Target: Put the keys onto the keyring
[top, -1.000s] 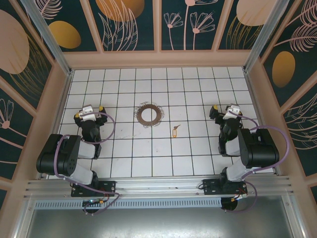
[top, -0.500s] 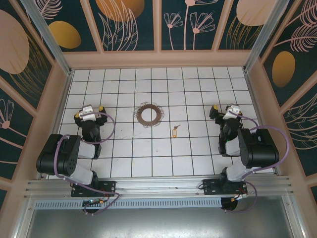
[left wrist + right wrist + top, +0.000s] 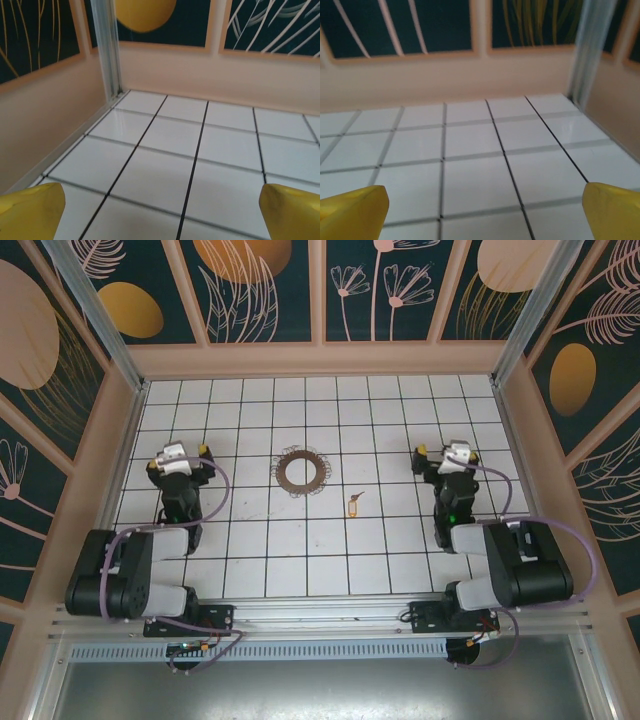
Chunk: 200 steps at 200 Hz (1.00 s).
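The left pincer (image 3: 180,454) and right pincer (image 3: 443,453) gape apart, empty. Approach seems the step in hand; next, one must descend onto the keys (image 3: 352,505) near the keyring (image 3: 298,471).

A: Where does the keyring (image 3: 299,472) lie on the table (image 3: 300,560)?

B: Near the middle, slightly left of centre and toward the back wall (image 3: 320,358). The keys (image 3: 352,506) lie apart from it, to its right and nearer the arms' bases.

A: And the grippers?

B: The left gripper (image 3: 180,456) sits left of the keyring, well apart. The right gripper (image 3: 445,454) sits right of the keys, also well apart. Both items lie between the two grippers, and each gripper points toward the back wall.
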{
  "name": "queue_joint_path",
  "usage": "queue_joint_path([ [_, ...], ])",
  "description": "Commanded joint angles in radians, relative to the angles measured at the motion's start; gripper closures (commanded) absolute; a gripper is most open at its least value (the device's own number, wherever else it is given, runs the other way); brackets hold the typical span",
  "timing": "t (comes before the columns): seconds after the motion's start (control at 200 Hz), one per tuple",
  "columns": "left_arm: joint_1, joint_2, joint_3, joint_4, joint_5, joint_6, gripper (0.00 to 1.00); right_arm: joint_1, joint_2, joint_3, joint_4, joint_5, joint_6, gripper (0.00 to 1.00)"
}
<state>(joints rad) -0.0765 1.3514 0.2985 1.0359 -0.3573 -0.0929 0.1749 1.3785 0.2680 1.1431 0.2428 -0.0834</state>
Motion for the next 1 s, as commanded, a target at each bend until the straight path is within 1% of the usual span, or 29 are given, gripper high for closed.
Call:
queue_joint_path([
  [0.0,0.006,-0.103,0.048,-0.215,0.047,-0.063,0.01,0.097,-0.083,0.071,-0.081,0.121,-0.104,0.01],
  [0.07,0.004,-0.171,0.058,-0.303,0.08,-0.111,0.01,0.145,-0.123,0.117,-0.147,0.148,-0.061,0.01],
  [0.13,0.002,-0.232,0.075,-0.383,0.12,-0.156,0.01,0.162,-0.153,0.175,-0.274,0.149,0.015,0.01],
  [0.19,-0.007,-0.279,0.103,-0.476,0.162,-0.221,0.01,0.164,-0.171,0.25,-0.452,0.095,0.105,0.01],
  [0.265,-0.012,-0.295,0.188,-0.665,0.224,-0.33,0.01,0.165,-0.156,0.348,-0.654,-0.002,0.19,0.01],
  [0.305,-0.014,-0.287,0.235,-0.746,0.289,-0.361,0.01,0.165,-0.143,0.384,-0.719,-0.07,0.207,0.01],
  [0.35,-0.02,-0.273,0.271,-0.8,0.368,-0.387,0.01,0.166,-0.132,0.401,-0.751,-0.135,0.227,0.01],
  [0.39,-0.031,-0.257,0.287,-0.819,0.453,-0.4,0.01,0.167,-0.127,0.401,-0.762,-0.18,0.249,0.01],
  [0.4,-0.034,-0.252,0.291,-0.821,0.49,-0.403,0.01,0.167,-0.125,0.4,-0.763,-0.188,0.253,0.01],
  [0.445,-0.056,-0.227,0.303,-0.831,0.576,-0.417,0.01,0.167,-0.122,0.395,-0.764,-0.222,0.273,0.01],
  [0.465,-0.074,-0.212,0.314,-0.836,0.608,-0.42,0.01,0.169,-0.12,0.393,-0.767,-0.223,0.282,0.01],
  [0.5,-0.112,-0.187,0.33,-0.85,0.643,-0.422,0.01,0.169,-0.116,0.394,-0.776,-0.261,0.293,0.01],
  [0.586,-0.215,-0.142,0.353,-0.87,0.661,-0.434,0.01,0.169,-0.105,0.405,-0.818,-0.304,0.309,0.01],
  [0.656,-0.289,-0.123,0.36,-0.883,0.649,-0.447,0.01,0.172,-0.102,0.408,-0.853,-0.339,0.307,0.01],
  [0.756,-0.337,-0.09,0.388,-0.974,0.593,-0.468,0.02,0.175,-0.113,0.392,-0.881,-0.361,0.303,0.01],
  [0.781,-0.342,-0.079,0.394,-0.994,0.588,-0.471,0.07,0.175,-0.118,0.382,-0.879,-0.364,0.305,0.01],
  [0.811,-0.348,-0.066,0.4,-1.017,0.58,-0.472,0.15,0.176,-0.126,0.367,-0.872,-0.368,0.308,0.01],
  [0.871,-0.361,-0.046,0.406,-1.049,0.561,-0.478,0.25,0.175,-0.137,0.344,-0.859,-0.382,0.308,0.01],
  [0.996,-0.38,-0.005,0.398,-1.021,0.58,-0.516,0.33,0.176,-0.128,0.332,-0.85,-0.424,0.295,0.01],
])
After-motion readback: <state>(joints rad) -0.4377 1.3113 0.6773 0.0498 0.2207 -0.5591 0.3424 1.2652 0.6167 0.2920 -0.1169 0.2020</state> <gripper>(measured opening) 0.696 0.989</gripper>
